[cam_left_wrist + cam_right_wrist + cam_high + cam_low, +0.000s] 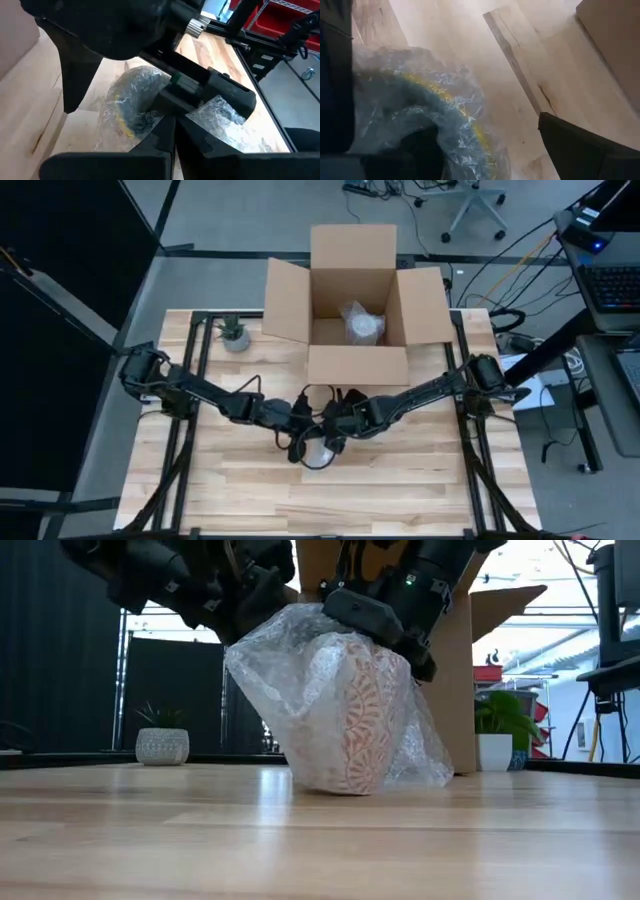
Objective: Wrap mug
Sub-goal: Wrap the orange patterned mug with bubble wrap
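Open cardboard box (354, 290), top centre, holds one bubble-wrapped bundle (362, 323). Below it, left gripper (300, 442) and right gripper (335, 442) crowd the patterned mug (358, 725) in bubble wrap (285, 665); can't tell either grip.

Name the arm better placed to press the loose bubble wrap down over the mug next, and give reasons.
Probably right. The right end effector sits on top of the patterned ceramic mug, while the left end effector holds the clear bubble wrap at its side.

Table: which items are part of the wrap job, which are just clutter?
In the job:
mug
bubble wrap around it
left gripper and right gripper, both at the mug

Lying about:
cardboard box, with a wrapped bundle inside
small potted plant
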Robot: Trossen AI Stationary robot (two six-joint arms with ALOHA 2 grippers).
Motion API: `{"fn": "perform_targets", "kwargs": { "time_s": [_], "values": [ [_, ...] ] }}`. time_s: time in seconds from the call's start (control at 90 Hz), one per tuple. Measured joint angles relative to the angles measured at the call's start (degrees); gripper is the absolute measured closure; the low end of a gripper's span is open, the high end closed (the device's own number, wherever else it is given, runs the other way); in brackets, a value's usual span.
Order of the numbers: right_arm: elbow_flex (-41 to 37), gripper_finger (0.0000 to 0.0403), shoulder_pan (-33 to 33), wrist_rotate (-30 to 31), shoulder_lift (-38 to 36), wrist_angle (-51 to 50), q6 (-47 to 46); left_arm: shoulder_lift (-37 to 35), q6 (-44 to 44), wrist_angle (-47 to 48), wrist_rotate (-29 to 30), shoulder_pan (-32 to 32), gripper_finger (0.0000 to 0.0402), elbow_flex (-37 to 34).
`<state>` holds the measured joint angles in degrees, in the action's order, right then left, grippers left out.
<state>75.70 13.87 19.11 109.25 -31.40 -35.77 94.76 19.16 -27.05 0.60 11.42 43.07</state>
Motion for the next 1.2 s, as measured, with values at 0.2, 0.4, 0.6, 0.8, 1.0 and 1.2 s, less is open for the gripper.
{"fn": "perform_targets", "kwargs": {
  "time_s": [0.2,0.4,0.6,0.8,1.0,1.2],
  "values": [
    [-0.1,0.0124,0.0,0.0,-1.5,-0.3,1.8,0.1,0.0,0.6,0.2,-0.1,0.0402,0.0],
    [-0.1,0.0124,0.0,-0.2,-4.2,-0.6,4.2,0.2,-0.1,1.0,0.6,-0.2,0.0402,0.0],
    [0.0,0.0124,0.0,-0.2,-6.0,-1.3,5.6,0.2,-0.1,1.0,0.5,-0.2,0.0402,0.0],
    [0.1,0.0124,0.1,-0.2,-7.0,-1.8,7.8,0.2,-0.1,1.0,0.5,-0.2,0.0402,0.0],
    [0.1,0.0124,0.1,-3.3,-8.3,-3.3,9.3,0.2,-0.1,1.0,0.5,-0.2,0.0402,0.0],
    [0.1,0.0124,0.1,-4.3,-10.9,-3.8,11.2,0.2,-0.1,1.0,0.5,-0.2,0.0402,0.0]
  ]
}}
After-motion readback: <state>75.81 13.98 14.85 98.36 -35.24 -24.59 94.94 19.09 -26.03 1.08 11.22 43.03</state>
